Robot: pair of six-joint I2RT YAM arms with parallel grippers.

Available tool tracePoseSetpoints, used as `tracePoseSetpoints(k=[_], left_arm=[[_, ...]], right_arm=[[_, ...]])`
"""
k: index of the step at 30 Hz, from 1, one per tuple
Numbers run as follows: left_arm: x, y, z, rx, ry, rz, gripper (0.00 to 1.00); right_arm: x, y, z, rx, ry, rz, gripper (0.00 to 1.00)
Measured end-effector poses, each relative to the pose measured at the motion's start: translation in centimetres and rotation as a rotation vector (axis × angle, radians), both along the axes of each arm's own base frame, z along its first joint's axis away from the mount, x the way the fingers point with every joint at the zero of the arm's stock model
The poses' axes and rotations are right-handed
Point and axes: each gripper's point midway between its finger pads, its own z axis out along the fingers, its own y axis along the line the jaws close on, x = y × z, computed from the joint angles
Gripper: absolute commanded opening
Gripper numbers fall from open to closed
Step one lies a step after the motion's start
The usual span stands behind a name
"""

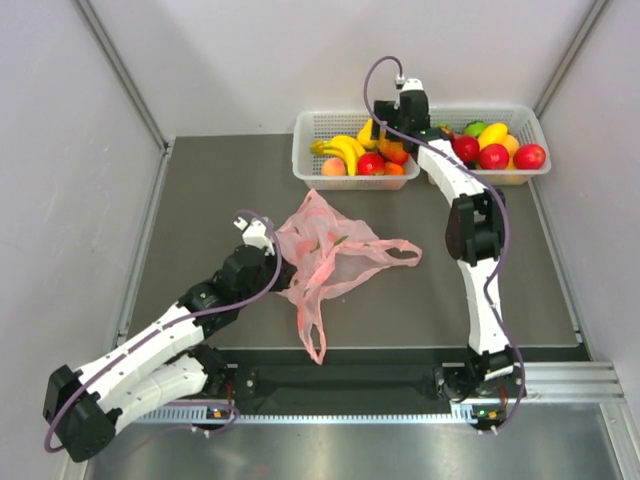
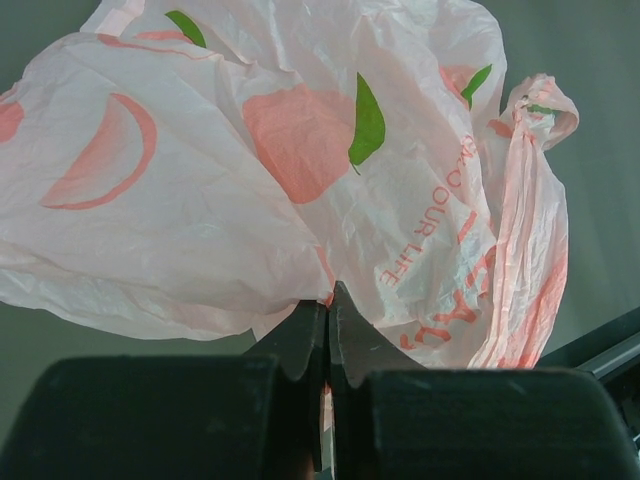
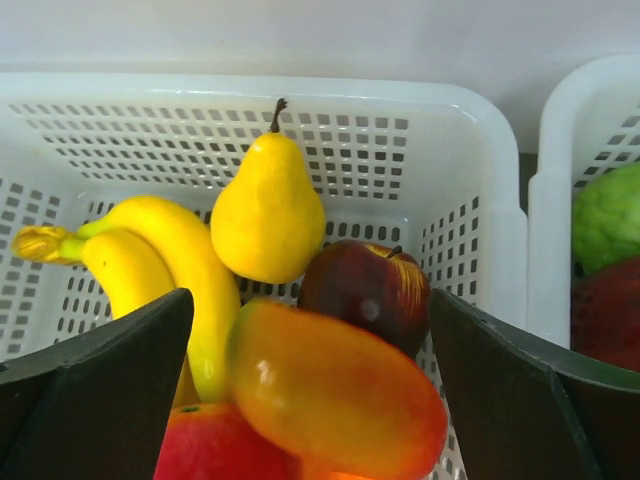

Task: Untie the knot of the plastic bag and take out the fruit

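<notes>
The pink plastic bag [image 1: 325,250] lies crumpled and flat on the dark table; it fills the left wrist view [image 2: 300,200]. Its two handle loops [image 1: 400,250] lie apart and I see no tied knot. My left gripper [image 1: 282,272] is shut on a fold of the bag's left edge [image 2: 328,300]. My right gripper [image 1: 392,135] is open over the left basket [image 1: 320,125]. Between its wide fingers [image 3: 310,340] lies an orange-red oval fruit [image 3: 340,390], slightly blurred, not pinched. Beside it are a yellow pear [image 3: 265,210], a red apple [image 3: 365,290] and a peach-pink fruit [image 1: 333,167].
Yellow bananas [image 3: 170,260] lie in the left basket. A second white basket [image 1: 520,115] with red, yellow and green fruit stands at the back right. Grey walls close in both sides. A metal rail runs along the near edge [image 1: 400,385].
</notes>
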Motion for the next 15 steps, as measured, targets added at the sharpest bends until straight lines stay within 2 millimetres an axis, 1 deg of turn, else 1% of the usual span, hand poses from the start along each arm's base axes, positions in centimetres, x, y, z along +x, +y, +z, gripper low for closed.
tracePoseSetpoints(k=[1,3,4,5,6,7,8,9,10,12,14,15], left_arm=[[0.0,0.0,0.0,0.002,-0.001,0.0,0.08],[0.1,0.1,0.1,0.005,-0.005,0.0,0.2],[0.1,0.1,0.2,0.007,-0.009,-0.001,0.25],[0.1,0.1,0.3,0.009,-0.014,-0.001,0.32],[0.2,0.2,0.5,0.01,-0.019,-0.001,0.48],[0.2,0.3,0.8,0.016,-0.027,-0.001,0.55],[0.2,0.4,1.1,0.014,-0.034,0.002,0.63],[0.1,0.6,1.4,0.011,-0.045,0.006,0.89],[0.1,0.8,1.8,0.015,-0.059,0.007,0.99],[0.0,1.2,2.8,0.002,-0.077,0.017,0.99],[-0.3,1.6,3.9,-0.011,-0.098,0.024,0.99],[-0.3,1.7,4.4,-0.019,-0.11,0.028,0.99]], right_arm=[[-0.1,0.2,0.1,0.001,0.001,0.007,1.0],[-0.5,0.5,0.5,0.002,0.002,0.015,1.0],[-1.1,0.5,0.6,0.0,0.009,0.018,1.0],[-1.9,0.4,0.9,-0.002,0.02,0.021,1.0],[-2.7,0.3,1.4,-0.002,0.021,0.023,1.0],[-4.1,-0.1,2.0,-0.002,0.028,0.026,1.0],[-5.8,-0.5,3.1,-0.001,0.031,0.027,1.0],[-7.7,-1.0,4.3,0.004,0.026,0.03,1.0],[-9.7,-1.4,6.0,0.014,0.004,0.036,1.0],[-14.3,-2.4,10.4,0.041,-0.059,0.057,1.0],[-19.0,-3.0,15.6,0.081,-0.171,0.092,1.0],[-21.4,-3.2,17.8,0.101,-0.23,0.112,1.0]])
